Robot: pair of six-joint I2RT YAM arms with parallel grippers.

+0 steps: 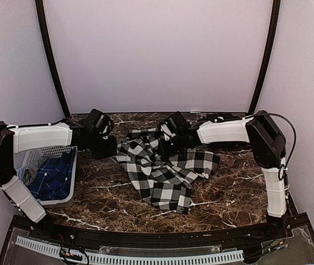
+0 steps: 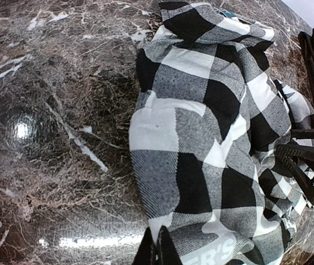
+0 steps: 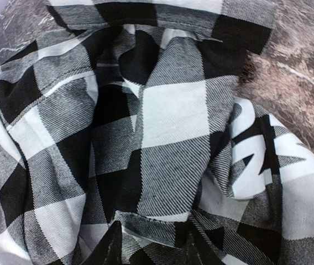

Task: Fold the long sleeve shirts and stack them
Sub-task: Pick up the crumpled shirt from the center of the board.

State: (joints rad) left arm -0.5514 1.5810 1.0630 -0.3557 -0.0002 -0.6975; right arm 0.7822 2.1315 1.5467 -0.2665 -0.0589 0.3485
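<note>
Lying crumpled on the surface [image 1: 229,193], centre: check shirt [image 1: 162,168]. Left pincer [image 2: 158,244] narrow, fingers together at the shirt's edge; can't tell if cloth is pinched. Right pincer [image 3: 154,240] partly open, fingers down on the shirt, cloth bunched between them. Basket [image 1: 73,175] far left holds blue cloth [image 1: 52,176].

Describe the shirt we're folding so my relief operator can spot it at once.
On the dark marble table, look right of the white perforated basket, to the middle. There a crumpled shirt lies spread on the surface. Unlike the blue cloth in the basket, it is large black-and-white check, with white block letters on the check.
</note>
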